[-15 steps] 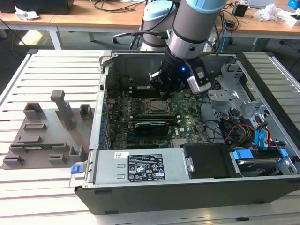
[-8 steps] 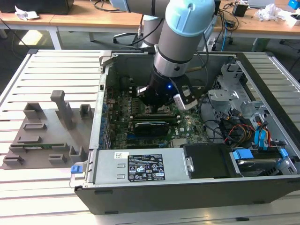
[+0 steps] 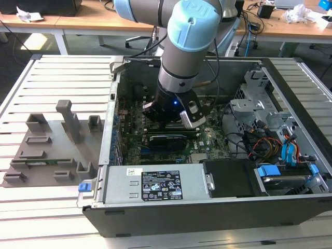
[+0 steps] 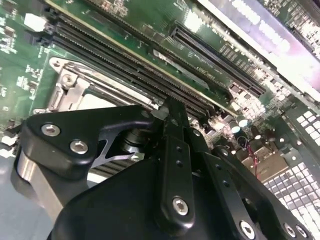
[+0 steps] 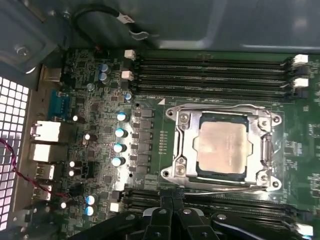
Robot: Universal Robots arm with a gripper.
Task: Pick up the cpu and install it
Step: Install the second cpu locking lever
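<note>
1. We see the gripper (image 5: 172, 220) closest in the first wrist view, a dark linkage low over the motherboard (image 5: 100, 150); its fingertips are hidden, so we cannot tell whether it is open or closed, and nothing shows held in it.
2. Same in the second wrist view: the gripper (image 4: 172, 150) body and its bolted links block the view, with a bit of the shiny socket frame (image 4: 75, 85) peeking out behind.
3. Just past the gripper in the first wrist view sits the cpu (image 5: 222, 145), silvery-grey top, lying flat inside the metal socket frame (image 5: 222, 147). It looks already seated in the socket, apart from the gripper.
4. Key relation: the cpu lies just beyond the gripper and off to one side of its centre line, with a row of memory slots (image 5: 215, 202) between them. The chip is near square, so no clear long axis; its edges run parallel to the slots.
5. Farther out, more memory slots (image 5: 210, 75) and a row of capacitors (image 5: 120, 140) beside the socket.
6. In the exterior view the arm (image 3: 189, 57) reaches down into the open computer case (image 3: 207, 207), gripper (image 3: 176, 116) low over the board.
7. Farthest, on the exterior view's left, grey fixture blocks (image 3: 52, 140) stand on the slatted table (image 3: 52, 78), well apart from the case.
</note>
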